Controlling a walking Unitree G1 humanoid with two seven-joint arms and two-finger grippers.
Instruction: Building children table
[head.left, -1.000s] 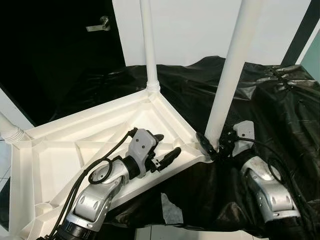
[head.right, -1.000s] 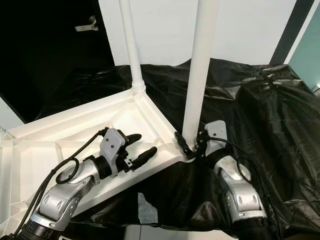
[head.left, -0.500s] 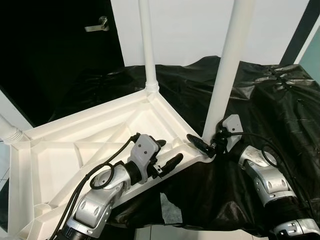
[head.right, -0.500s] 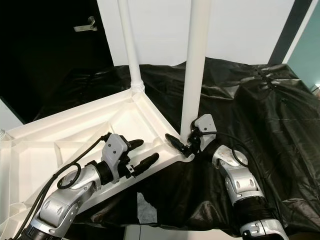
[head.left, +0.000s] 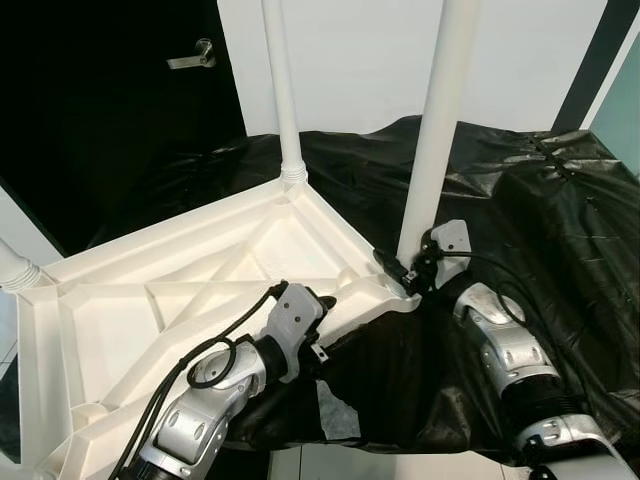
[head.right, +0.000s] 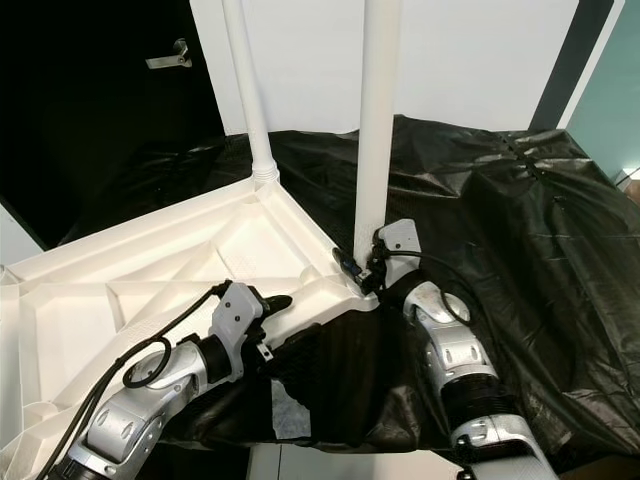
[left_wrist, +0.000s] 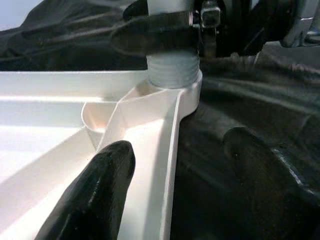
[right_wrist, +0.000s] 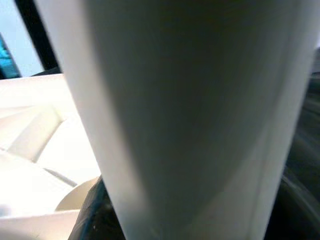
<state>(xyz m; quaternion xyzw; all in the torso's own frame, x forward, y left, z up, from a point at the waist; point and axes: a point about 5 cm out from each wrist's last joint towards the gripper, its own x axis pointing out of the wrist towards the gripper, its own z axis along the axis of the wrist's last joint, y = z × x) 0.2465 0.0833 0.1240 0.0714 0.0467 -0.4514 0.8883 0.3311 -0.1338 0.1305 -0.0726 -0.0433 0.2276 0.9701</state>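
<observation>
Right gripper (head.left: 404, 272) has closed in around the foot of the near table leg (head.left: 432, 140), its black fingers pinching the leg just above the threaded end, and a second ago they were already around it. That reads as a firm hold for turning the leg into its corner socket. Left gripper (head.left: 325, 322) has slid back from the middle of the upturned white tabletop (head.left: 150, 290) to its near edge, at about 7 o'clock from the leg; its fingers (left_wrist: 95, 195) are spread, one on the plastic rim and one over the black sheet (head.left: 520, 200), gripping nothing. Far leg (head.left: 280, 90) at 11 o'clock stands seated in its corner. Both head views have also shifted slightly.
</observation>
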